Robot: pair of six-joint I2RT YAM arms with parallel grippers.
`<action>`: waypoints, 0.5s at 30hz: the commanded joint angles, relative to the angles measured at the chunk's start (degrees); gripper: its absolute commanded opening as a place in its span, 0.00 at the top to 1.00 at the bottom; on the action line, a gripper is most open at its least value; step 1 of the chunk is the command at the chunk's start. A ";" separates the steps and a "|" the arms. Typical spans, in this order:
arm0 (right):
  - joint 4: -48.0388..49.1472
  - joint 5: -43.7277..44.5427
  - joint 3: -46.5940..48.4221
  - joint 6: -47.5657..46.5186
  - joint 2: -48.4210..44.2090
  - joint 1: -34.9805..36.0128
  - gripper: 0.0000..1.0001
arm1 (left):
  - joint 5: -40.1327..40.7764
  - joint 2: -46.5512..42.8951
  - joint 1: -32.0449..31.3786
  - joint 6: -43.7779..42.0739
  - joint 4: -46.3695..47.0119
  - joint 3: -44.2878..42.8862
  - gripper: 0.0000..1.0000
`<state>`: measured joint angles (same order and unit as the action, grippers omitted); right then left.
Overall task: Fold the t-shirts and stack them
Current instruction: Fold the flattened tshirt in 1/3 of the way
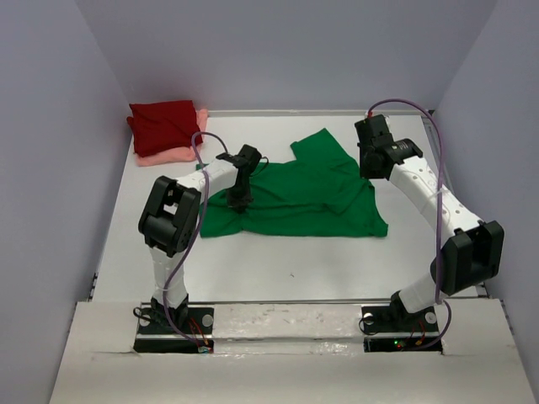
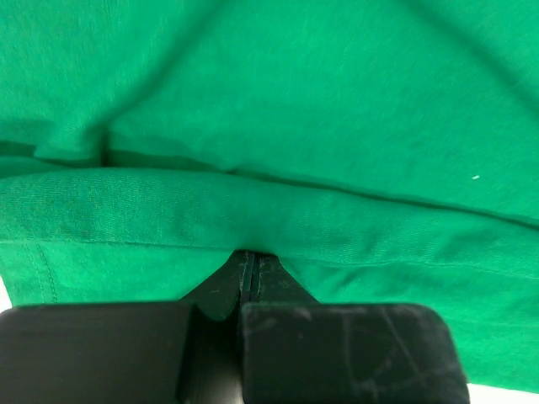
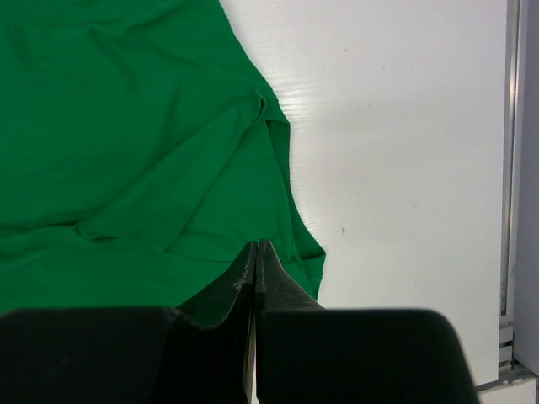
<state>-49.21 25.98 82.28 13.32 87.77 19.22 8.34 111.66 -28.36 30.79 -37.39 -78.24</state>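
The bright green t-shirt (image 1: 312,198) lies spread and rumpled in the middle of the white table. My left gripper (image 1: 238,202) is down on its left part. In the left wrist view the jaws (image 2: 248,254) are shut, and their tips go in under a raised fold of the green cloth (image 2: 295,101). My right gripper (image 1: 370,164) hangs above the shirt's right edge, shut and empty; the right wrist view shows its tips (image 3: 256,244) over the green hem (image 3: 126,126). The dark red t-shirt (image 1: 164,124) lies folded on top of the salmon pink t-shirt (image 1: 168,155) at the back left.
The white table (image 1: 278,261) is walled by pale panels at the back and both sides. A metal rail (image 3: 514,168) runs along the table's right edge.
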 commanded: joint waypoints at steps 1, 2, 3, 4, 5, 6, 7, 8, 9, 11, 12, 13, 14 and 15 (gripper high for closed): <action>1.57 0.04 -0.46 0.21 -1.02 0.38 1.00 | 1.24 -0.91 0.15 -1.25 -1.90 -3.32 1.00; 1.49 -0.48 -0.37 0.13 -0.84 0.90 1.00 | 1.24 -1.26 0.23 -1.17 -2.07 -3.06 1.00; 1.49 -0.49 -0.19 0.30 -0.32 0.90 1.00 | 1.33 -1.96 0.23 -1.43 -2.16 -2.63 1.00; 1.49 -0.58 -0.19 0.30 0.03 0.90 1.00 | 1.76 -1.97 0.23 -1.34 -2.34 -2.62 1.00; 1.49 -0.66 0.07 0.39 0.30 0.90 1.00 | 2.29 -2.66 0.23 -1.08 -2.60 -2.19 1.00; 1.49 -0.93 0.25 0.56 0.65 1.43 1.00 | 2.82 -3.02 0.23 -0.99 -3.04 -1.84 1.00; 1.57 -1.36 0.34 0.56 1.09 1.43 1.00 | 3.43 -3.46 0.23 -0.82 -3.04 -1.57 1.00; 1.49 -1.28 0.86 0.74 2.13 1.43 1.00 | 3.79 -4.42 0.23 -0.64 -3.13 -0.70 1.00; 1.40 -1.19 1.04 0.91 2.67 2.04 1.00 | 4.05 -4.86 0.23 -0.55 -3.13 -0.34 1.00; 1.31 -1.19 1.48 1.00 3.37 2.66 1.00 | 4.58 -5.74 0.32 -0.55 -3.04 0.36 1.00; 1.14 -1.02 1.91 1.18 3.72 2.66 1.00 | 4.93 -5.75 0.24 -0.73 -3.13 0.37 1.00; 1.13 -1.02 2.01 1.27 3.81 2.66 1.00 | 5.72 -5.66 0.50 -0.73 -3.39 0.54 1.00; 1.05 -1.02 2.18 1.18 3.73 2.66 1.00 | 5.99 -5.40 0.59 -0.90 -3.39 0.63 1.00; 1.05 -0.75 2.36 1.09 3.55 3.18 1.00 | 5.99 -5.14 0.85 -0.99 -3.31 0.63 1.00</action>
<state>-49.23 24.99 81.71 13.82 91.72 21.17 11.77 109.38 -28.21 30.46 -39.09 -78.32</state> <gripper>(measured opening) 0.010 0.014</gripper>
